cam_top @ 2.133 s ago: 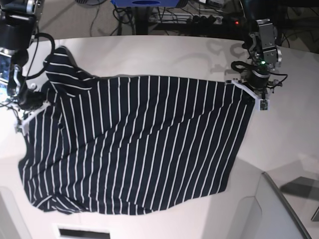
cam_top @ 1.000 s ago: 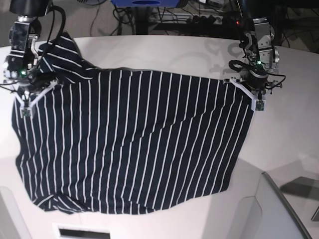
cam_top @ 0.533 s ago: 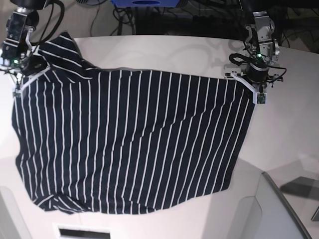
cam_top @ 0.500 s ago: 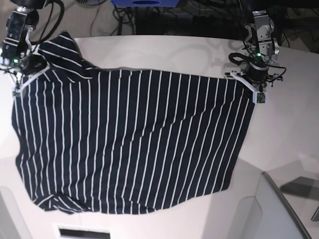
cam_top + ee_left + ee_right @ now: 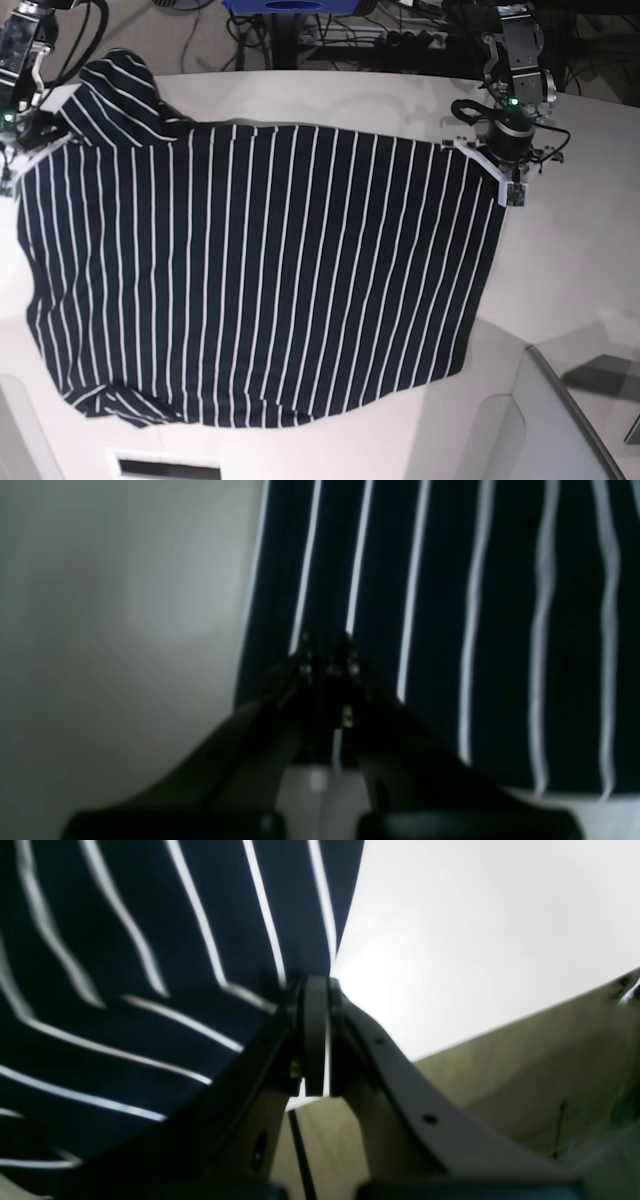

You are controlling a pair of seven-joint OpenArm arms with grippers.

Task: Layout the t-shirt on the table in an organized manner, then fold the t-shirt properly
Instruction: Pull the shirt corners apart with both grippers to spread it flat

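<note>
Both grippers have carried the t-shirt (image 5: 260, 280) farther back across the table (image 5: 580, 260), cloth now spread flatter (one sleeve bunched at the far corner), left gripper (image 5: 492, 170) and right gripper (image 5: 20, 150) each clamped on an upper corner.

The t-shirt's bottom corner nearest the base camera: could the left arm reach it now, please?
Probably not: the left gripper is shut on the t-shirt at its far corner, so it would have to let go first.
</note>
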